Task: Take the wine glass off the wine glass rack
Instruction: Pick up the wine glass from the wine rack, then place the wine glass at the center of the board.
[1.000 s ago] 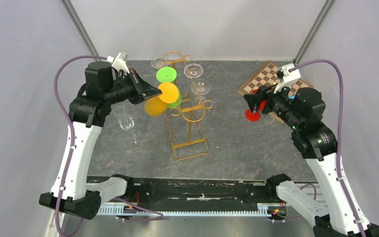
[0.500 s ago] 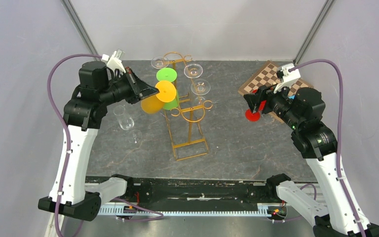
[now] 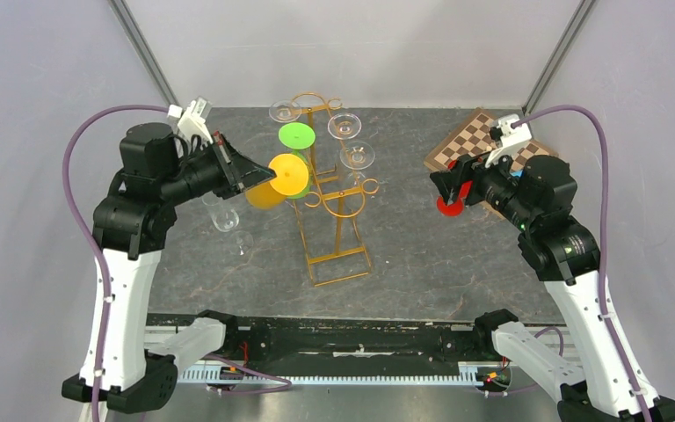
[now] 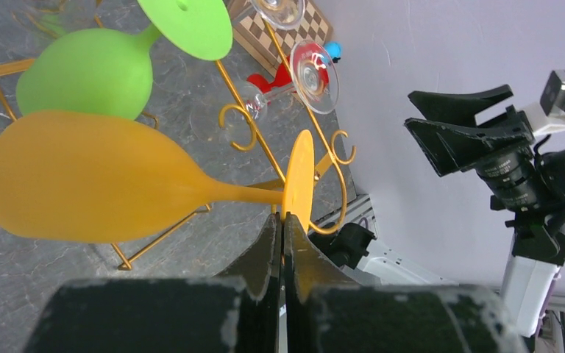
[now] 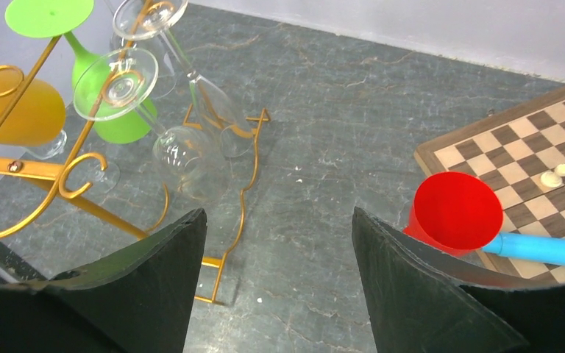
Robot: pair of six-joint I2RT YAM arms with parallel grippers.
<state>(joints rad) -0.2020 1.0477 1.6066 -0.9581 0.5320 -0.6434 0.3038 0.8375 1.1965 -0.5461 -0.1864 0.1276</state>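
An orange wine glass (image 3: 274, 183) lies sideways in the air just left of the gold wine glass rack (image 3: 338, 215). My left gripper (image 3: 262, 176) is shut on the rim of its round foot (image 4: 298, 180), and the bowl (image 4: 81, 187) points away to the left. The foot stands close to a curled hook of the rack (image 4: 265, 151); whether they touch is unclear. A green glass (image 3: 296, 134) and three clear glasses (image 3: 357, 156) hang on the rack. My right gripper (image 3: 448, 186) is open and holds nothing, to the right of the rack.
A clear glass lies on its side on the table under my left arm. A red cup (image 5: 456, 213) and a blue rod (image 5: 544, 250) sit at the edge of a chessboard (image 5: 530, 140) by my right gripper (image 5: 278, 220).
My left arm has pulled back to the left with the orange glass, which has moved away from the rack's top rail. The right arm has barely shifted.
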